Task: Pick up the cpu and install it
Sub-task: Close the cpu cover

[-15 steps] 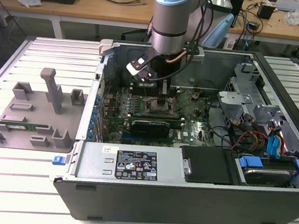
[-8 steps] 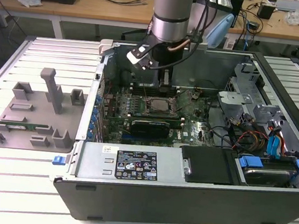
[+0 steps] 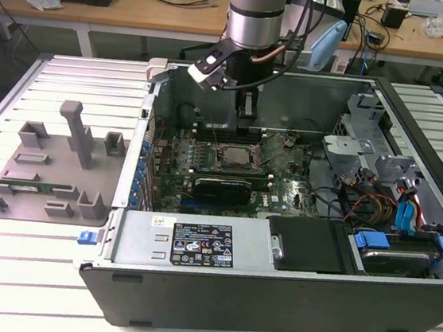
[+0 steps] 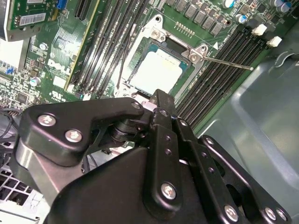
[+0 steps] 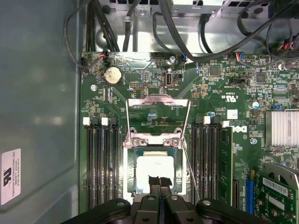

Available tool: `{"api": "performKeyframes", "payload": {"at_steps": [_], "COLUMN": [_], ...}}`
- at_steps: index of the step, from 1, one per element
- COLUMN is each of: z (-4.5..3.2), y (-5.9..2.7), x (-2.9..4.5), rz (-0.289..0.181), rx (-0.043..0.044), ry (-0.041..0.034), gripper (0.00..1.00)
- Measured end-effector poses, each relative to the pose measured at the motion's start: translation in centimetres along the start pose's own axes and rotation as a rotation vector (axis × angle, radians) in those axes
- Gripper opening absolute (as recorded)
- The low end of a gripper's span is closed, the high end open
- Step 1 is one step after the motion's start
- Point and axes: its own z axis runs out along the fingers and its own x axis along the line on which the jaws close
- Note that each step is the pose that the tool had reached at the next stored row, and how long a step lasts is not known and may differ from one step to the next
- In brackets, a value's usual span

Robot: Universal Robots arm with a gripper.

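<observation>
In the exterior view, a white slatted tabletop (image 3: 17,271) fills the lower part of the frame and carries an open dark grey metal computer case (image 3: 270,300). At the exterior view's left, a grey plastic tray with upright blocks (image 3: 45,170) lies just beside the case. Further back, at the middle of the frame, the green motherboard (image 3: 284,181) is seen inside the case. The cpu (image 3: 235,155), a small flat square chip with a shiny silver top, is seated in its socket.

In both wrist views the cpu (image 5: 156,165) (image 4: 159,70) is shown lying flat in the socket, with the hinged silver metal retention frame (image 5: 152,139) raised open behind it.

The black hand (image 3: 244,132) (image 5: 159,181) (image 4: 161,95) is held just above the chip's edge. Its fingers are drawn narrow, pressed together, with nothing gripped between them.

At the upper middle of the exterior view, the silver arm (image 3: 254,17) is seen standing vertically, and a wooden bench (image 3: 103,12) lies beyond it.
</observation>
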Motion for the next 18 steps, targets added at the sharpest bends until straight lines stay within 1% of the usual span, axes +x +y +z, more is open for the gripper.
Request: {"api": "performKeyframes", "payload": {"at_steps": [11,18], "z": [-0.09,-0.96], "y": [0.00,0.03], "x": [0.00,-0.02], "rz": [0.000,0.000], "rx": [0.0000,0.0000], "ry": [-0.0001,-0.0001], "gripper": [0.11,0.11]}}
